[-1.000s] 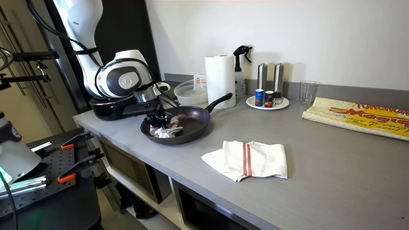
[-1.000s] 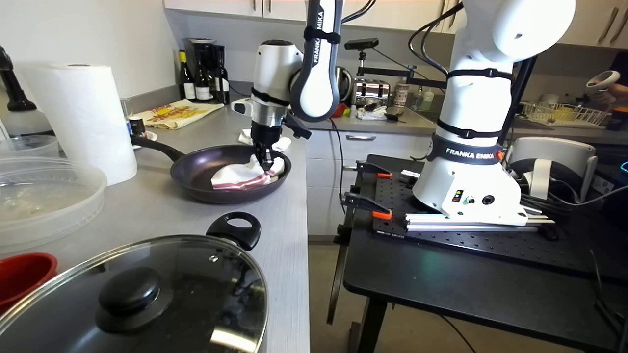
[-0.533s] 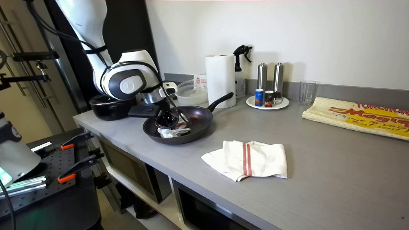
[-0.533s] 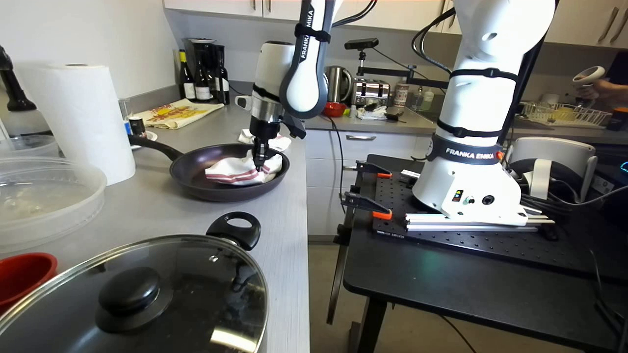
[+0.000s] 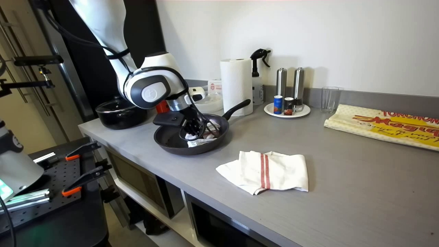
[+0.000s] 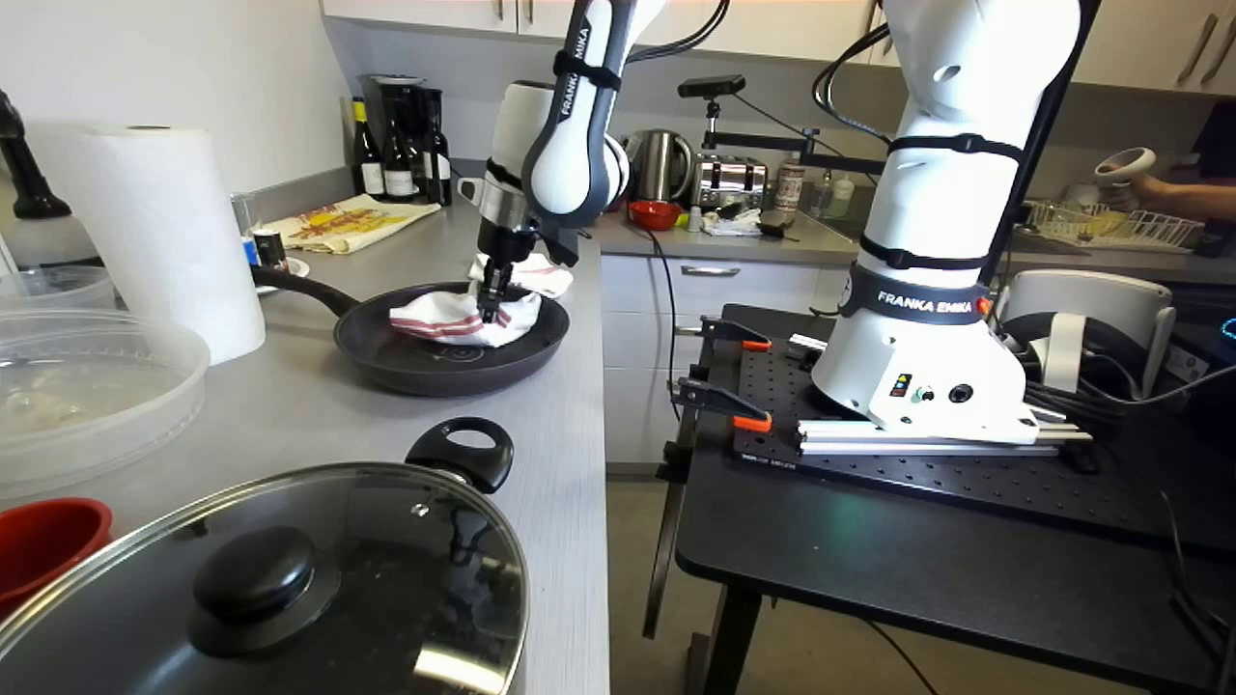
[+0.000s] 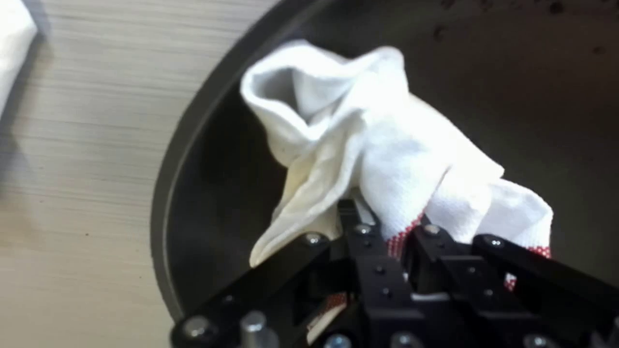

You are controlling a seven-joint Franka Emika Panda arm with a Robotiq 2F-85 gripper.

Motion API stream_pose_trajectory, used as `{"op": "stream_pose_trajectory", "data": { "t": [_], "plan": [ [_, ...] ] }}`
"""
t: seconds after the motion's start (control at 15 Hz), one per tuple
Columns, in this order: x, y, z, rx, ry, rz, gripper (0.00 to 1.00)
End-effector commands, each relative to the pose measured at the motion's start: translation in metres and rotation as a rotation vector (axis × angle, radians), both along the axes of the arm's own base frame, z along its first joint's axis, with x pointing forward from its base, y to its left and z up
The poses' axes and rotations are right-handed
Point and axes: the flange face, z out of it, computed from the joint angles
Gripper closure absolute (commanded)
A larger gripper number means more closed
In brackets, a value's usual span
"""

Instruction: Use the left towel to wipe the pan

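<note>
Towel [image 7: 411, 130], white with red stripes, bunched inside the pan [image 6: 454, 367]. Fingers [image 7: 370, 256], drawn close together over the pan, pinch a fold of the towel. Dark spots [image 7: 556, 7] mark the pan's bare floor in the wrist view. Arm [image 5: 149, 89] extended over the pan in both exterior views. Near the pan but apart from it, a folded towel [image 5: 281, 171] lies on the desk [image 5: 360, 192]; across the pan from it stands a lidded pot [image 5: 120, 116]. Upright paper roll [image 5: 236, 85] behind the pan in an exterior view.
</note>
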Motion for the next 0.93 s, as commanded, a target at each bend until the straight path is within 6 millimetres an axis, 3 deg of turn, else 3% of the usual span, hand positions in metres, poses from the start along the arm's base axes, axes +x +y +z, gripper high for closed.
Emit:
{"op": "stream_pose_trajectory", "data": {
  "t": [0.0,0.6,0.87],
  "plan": [
    [0.03,0.0,-0.006,-0.003,-0.014,-0.011,0.97],
    [0.094,0.022,-0.023,-0.032,-0.018,0.056,0.97],
    [0.109,0.031,-0.025,-0.046,-0.028,0.08,0.97]
  ]
}}
